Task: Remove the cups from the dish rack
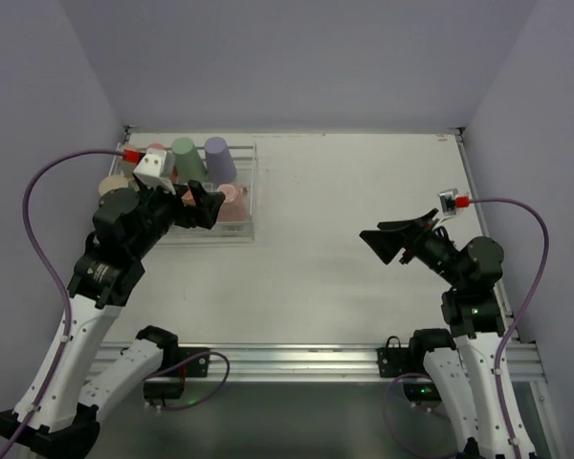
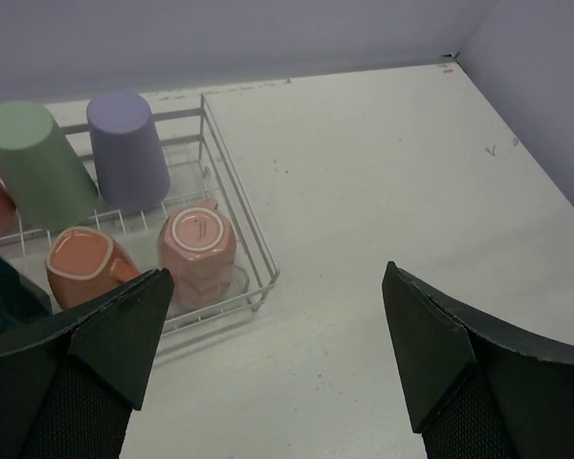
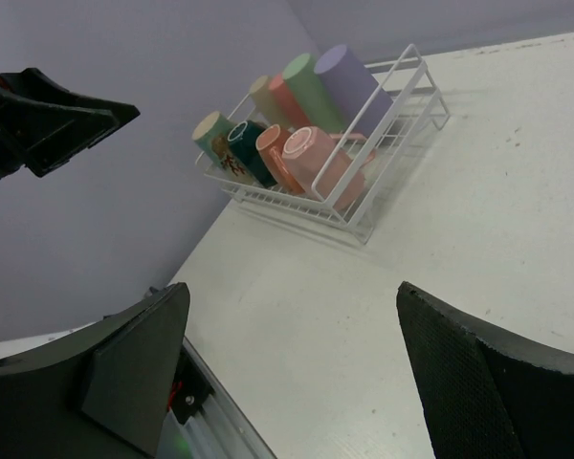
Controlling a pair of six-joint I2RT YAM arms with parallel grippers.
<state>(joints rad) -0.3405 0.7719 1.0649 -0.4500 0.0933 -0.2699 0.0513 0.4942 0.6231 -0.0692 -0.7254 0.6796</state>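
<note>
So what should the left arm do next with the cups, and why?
Probably lower the left arm toward the upside-down pale pink ceramic mug in the corner of the white wire dish rack. Its jaws stand wide open and empty well above and short of that corner, and this mug lies nearest them.

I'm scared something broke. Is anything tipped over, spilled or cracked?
Nothing stands out. The cups rest bottom-up inside the dish rack, as drying cups do, with no cracks or spills showing. The left gripper and right gripper are open, holding nothing.
</note>
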